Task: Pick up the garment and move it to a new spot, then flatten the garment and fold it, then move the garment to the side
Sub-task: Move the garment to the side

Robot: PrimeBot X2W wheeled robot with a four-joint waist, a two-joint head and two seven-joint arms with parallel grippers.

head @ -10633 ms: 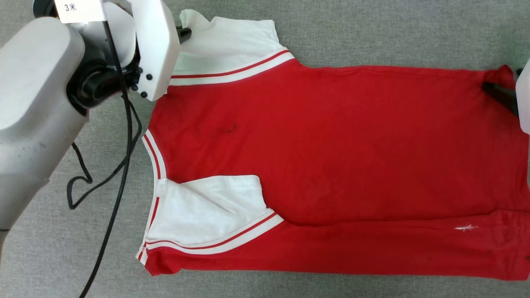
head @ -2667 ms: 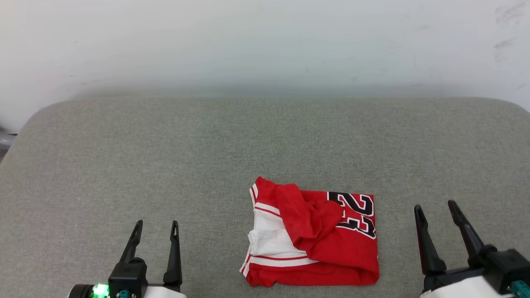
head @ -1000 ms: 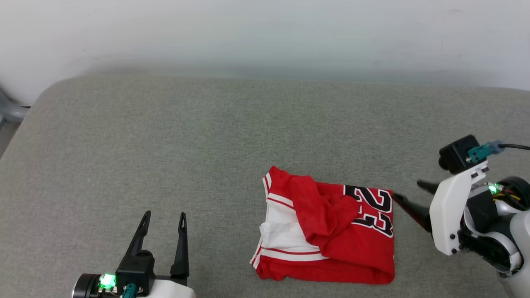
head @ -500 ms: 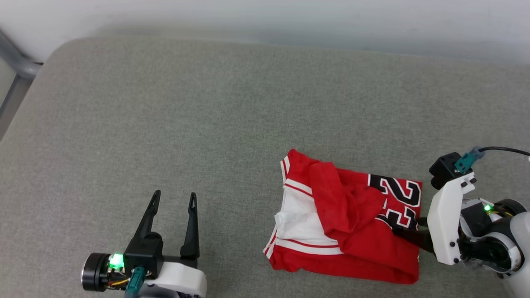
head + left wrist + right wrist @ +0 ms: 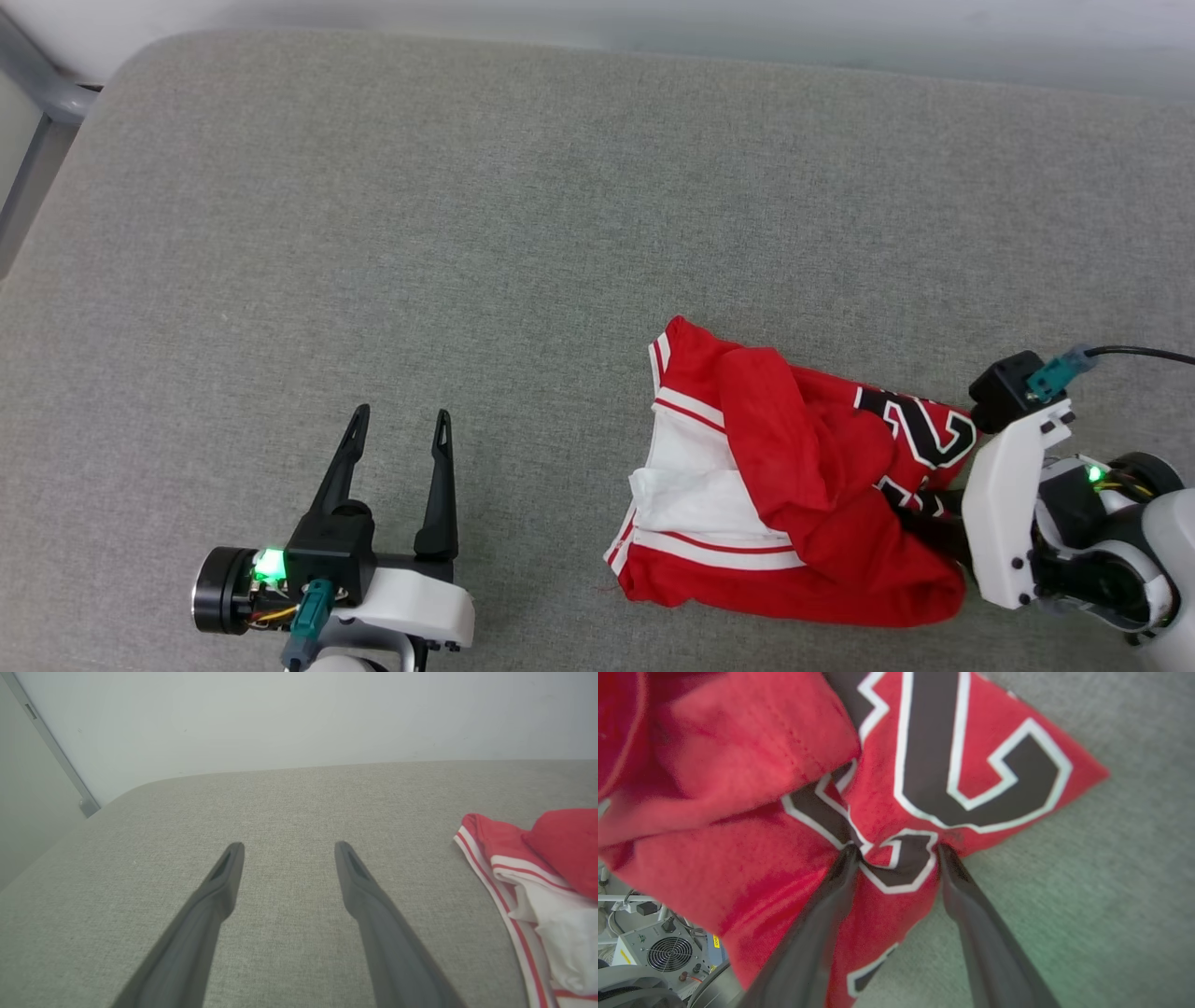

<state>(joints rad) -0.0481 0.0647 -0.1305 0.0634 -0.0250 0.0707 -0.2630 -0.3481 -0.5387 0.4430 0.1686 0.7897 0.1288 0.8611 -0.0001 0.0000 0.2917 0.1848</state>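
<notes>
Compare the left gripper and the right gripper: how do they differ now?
The left gripper is over bare grey surface, apart from the garment; the right gripper presses its fingertips into the garment. Nothing lies between the left gripper's fingers; printed cloth lies between the right gripper's. Both have fingers spread.

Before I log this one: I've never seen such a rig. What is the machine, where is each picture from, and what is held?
It is a two-armed robot; each arm ends in a gripper with two long dark fingers. The wide picture looks down from its head; the other two look along each gripper from its wrist. On the grey padded surface lies a roughly folded garment, red with white sleeves and a black number. The left gripper hangs open, holding nothing. The right gripper has its fingers apart, tips pressed into the printed cloth; no firm grip shows.
</notes>
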